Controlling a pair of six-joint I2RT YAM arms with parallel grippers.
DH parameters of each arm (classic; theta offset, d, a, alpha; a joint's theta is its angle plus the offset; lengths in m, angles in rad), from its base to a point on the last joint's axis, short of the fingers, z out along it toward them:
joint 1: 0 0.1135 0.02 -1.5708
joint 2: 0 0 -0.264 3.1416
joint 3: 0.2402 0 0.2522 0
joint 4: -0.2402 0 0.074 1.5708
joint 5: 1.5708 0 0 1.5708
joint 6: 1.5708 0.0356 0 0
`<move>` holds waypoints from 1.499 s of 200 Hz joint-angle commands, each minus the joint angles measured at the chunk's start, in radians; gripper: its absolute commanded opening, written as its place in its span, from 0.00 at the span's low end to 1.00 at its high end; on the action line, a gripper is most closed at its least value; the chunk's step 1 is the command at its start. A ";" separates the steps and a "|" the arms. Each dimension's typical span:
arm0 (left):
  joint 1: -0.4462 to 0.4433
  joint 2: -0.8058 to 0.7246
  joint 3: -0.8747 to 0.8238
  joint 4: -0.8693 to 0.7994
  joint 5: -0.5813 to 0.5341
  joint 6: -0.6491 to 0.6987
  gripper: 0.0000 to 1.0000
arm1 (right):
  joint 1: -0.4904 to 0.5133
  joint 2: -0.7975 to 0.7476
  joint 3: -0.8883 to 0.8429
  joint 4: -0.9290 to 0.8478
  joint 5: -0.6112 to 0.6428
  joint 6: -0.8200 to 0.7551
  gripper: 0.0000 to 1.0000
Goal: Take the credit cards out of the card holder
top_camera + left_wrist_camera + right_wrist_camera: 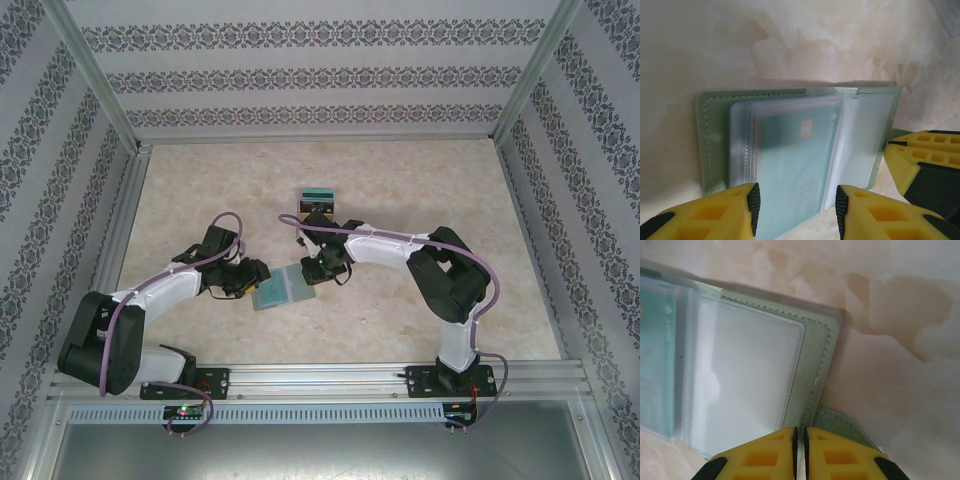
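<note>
The card holder [283,290] lies open, near of centre, the right gripper [800,450] clamped on its right cover; the left gripper [796,212], jaws apart astride the teal card [790,165], should pinch card only, not sleeve [746,145]

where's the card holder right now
In the top view, the card holder lies open on the table near centre, between the left gripper and the right gripper.
</note>
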 commanded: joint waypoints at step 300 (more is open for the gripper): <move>-0.072 0.072 0.016 0.054 -0.008 -0.006 0.42 | 0.033 0.047 -0.019 -0.019 0.016 0.026 0.17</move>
